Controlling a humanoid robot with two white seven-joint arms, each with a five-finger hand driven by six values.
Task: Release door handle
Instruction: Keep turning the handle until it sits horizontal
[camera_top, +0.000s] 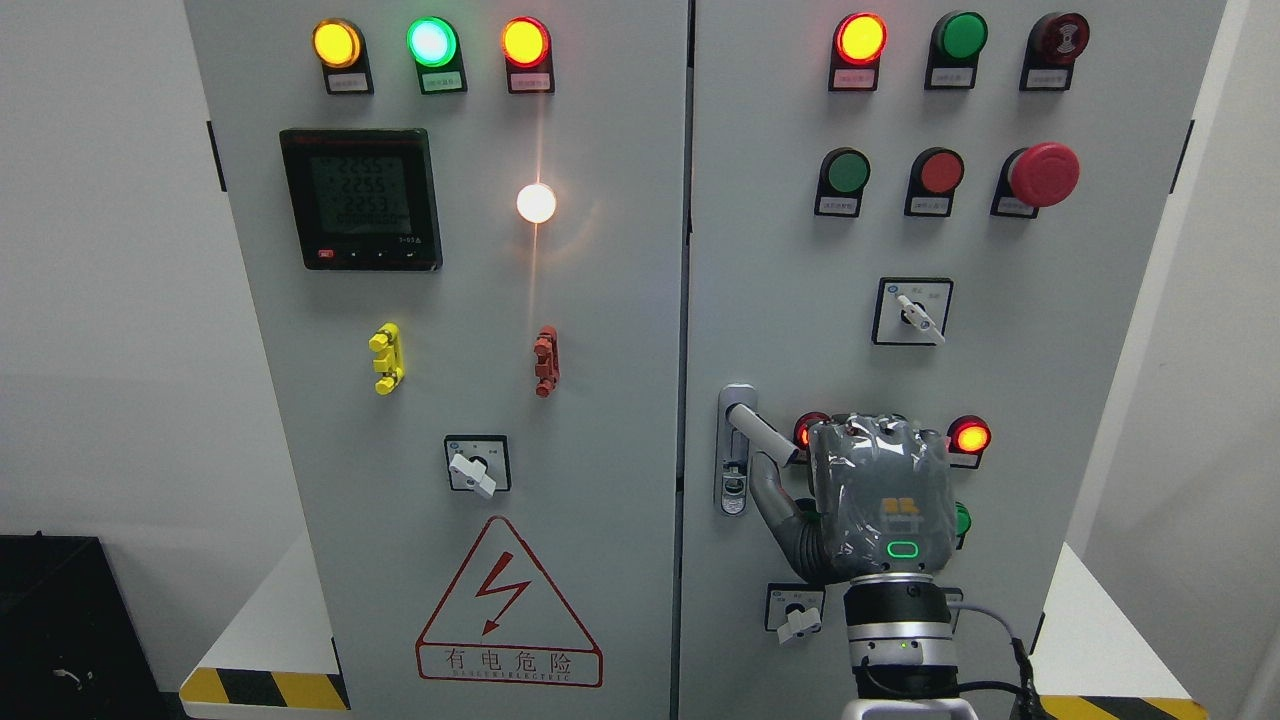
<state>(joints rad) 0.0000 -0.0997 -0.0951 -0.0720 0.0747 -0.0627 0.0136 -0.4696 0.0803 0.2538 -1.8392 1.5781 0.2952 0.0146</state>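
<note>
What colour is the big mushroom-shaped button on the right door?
Red; the mushroom-shaped button shows clearly in the head view.

One head camera faces the grey cabinet (600, 400) front straight on from close range, looking slightly downward

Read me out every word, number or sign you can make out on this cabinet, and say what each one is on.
"有电危险": red-bordered lightning-bolt warning triangle, left door; the small line beneath is too blurred.
"2255", "2255", "2253", roughly: digital meter screen, faint; its bottom row is unreadable.
Tags under the indicator lamps and push buttons: too small.
Rotary switch plates: too small.
</note>
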